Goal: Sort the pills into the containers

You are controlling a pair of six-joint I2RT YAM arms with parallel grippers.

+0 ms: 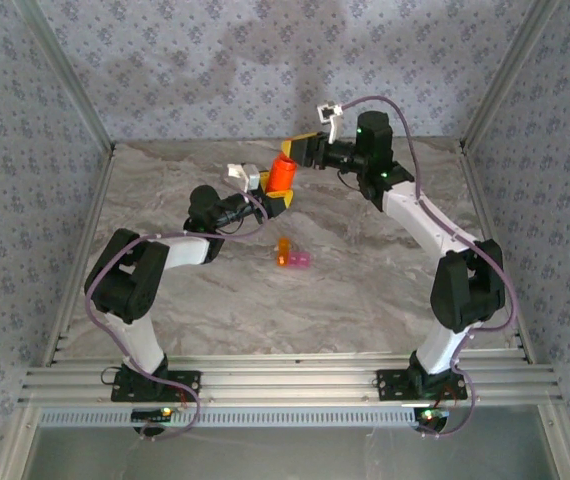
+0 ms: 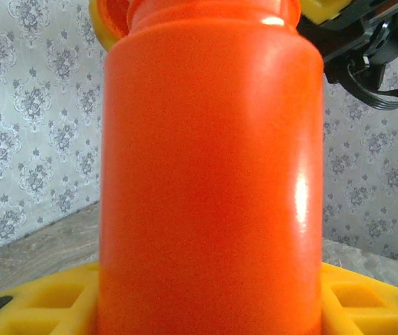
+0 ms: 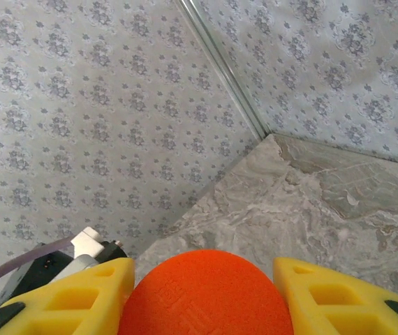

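Spillage is the main risk. The left claw is clamped around the body of an orange bottle, upright toward the far edge of the counter, about midway along it. The right claw is closed from the side on the bottle's removed cap, its yellow fingers pressed to either side. With the cap off, the bottle could jerk or tilt in the left grip and scatter its contents across the marbled surface. The smooth, glossy wall may also turn inside the left fingers. The bottle's base is held clear of the counter. The containers, a tiny joined orange and pink pair, lie near the counter's middle, well apart from the bottle. They look light, so a careless pour or a brushing arm could knock them aside.
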